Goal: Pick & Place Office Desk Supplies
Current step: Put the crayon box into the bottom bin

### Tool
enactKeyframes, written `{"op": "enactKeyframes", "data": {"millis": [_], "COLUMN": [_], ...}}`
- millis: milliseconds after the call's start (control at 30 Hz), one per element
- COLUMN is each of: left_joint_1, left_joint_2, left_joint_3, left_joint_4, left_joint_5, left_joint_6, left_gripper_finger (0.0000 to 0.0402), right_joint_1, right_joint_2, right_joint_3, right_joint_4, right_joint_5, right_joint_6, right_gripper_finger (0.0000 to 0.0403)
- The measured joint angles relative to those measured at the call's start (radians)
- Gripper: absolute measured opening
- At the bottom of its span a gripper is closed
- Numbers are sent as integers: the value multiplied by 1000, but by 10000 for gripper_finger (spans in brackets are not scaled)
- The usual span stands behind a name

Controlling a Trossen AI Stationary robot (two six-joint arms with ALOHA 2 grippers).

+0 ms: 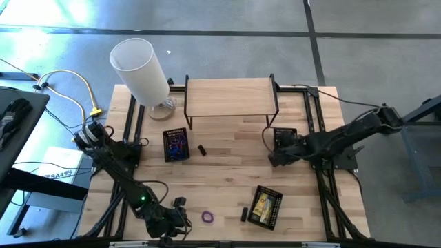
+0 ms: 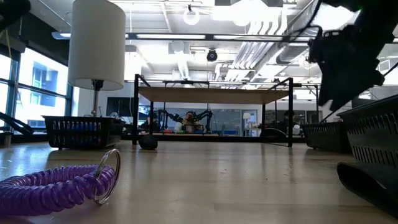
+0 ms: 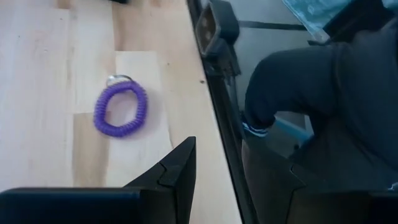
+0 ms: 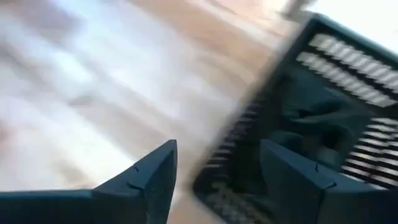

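A purple coiled band loop (image 1: 207,218) with a metal ring lies flat near the table's near edge; it also shows in the left wrist view (image 3: 120,109) and the low view (image 2: 56,186). My left gripper (image 1: 182,215) (image 3: 217,180) is open, just left of the loop and at the near edge, touching nothing. A small black block (image 1: 244,214) lies beside a black mesh tray (image 1: 265,207) that holds yellow pieces. Another small black block (image 1: 202,149) lies right of a tray (image 1: 176,145) holding blue and purple loops. My right gripper (image 1: 272,148) (image 4: 217,180) is open and above the table beside a third black tray (image 1: 284,135) (image 4: 323,124).
A tall white cylinder lamp (image 1: 141,72) stands at the far left. A wooden shelf on black legs (image 1: 231,96) spans the far middle. Bare wood lies between the trays. Beyond the near edge, a person's dark-clad leg (image 3: 311,81) shows in the left wrist view.
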Motion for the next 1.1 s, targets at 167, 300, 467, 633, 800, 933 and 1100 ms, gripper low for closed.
{"op": "enactKeyframes", "data": {"millis": [167, 300, 467, 633, 800, 933, 1100], "left_joint_1": [4, 21, 38, 40, 47, 48, 50], "left_joint_2": [0, 0, 0, 0, 0, 0, 3], "left_joint_3": [0, 0, 0, 0, 0, 0, 0], "left_joint_4": [8, 11, 11, 11, 11, 11, 13], "left_joint_5": [0, 1, 27, 60, 55, 52, 52], "left_joint_6": [6, 55, 68, 62, 65, 65, 47], "left_gripper_finger": [124, 124, 130, 170, 210, 219, 220], "right_joint_1": [45, 46, 46, 46, 46, 46, 41], "right_joint_2": [-18, -16, -16, -16, -15, -15, -15], "right_joint_3": [0, 0, 0, 0, 0, 0, 0], "right_joint_4": [175, 241, 274, 324, 380, 392, 409], "right_joint_5": [7, 7, 27, 34, 34, 32, 32], "right_joint_6": [-83, -139, -170, -200, -245, -245, -273], "right_gripper_finger": [213, 213, 213, 213, 213, 213, 213]}}
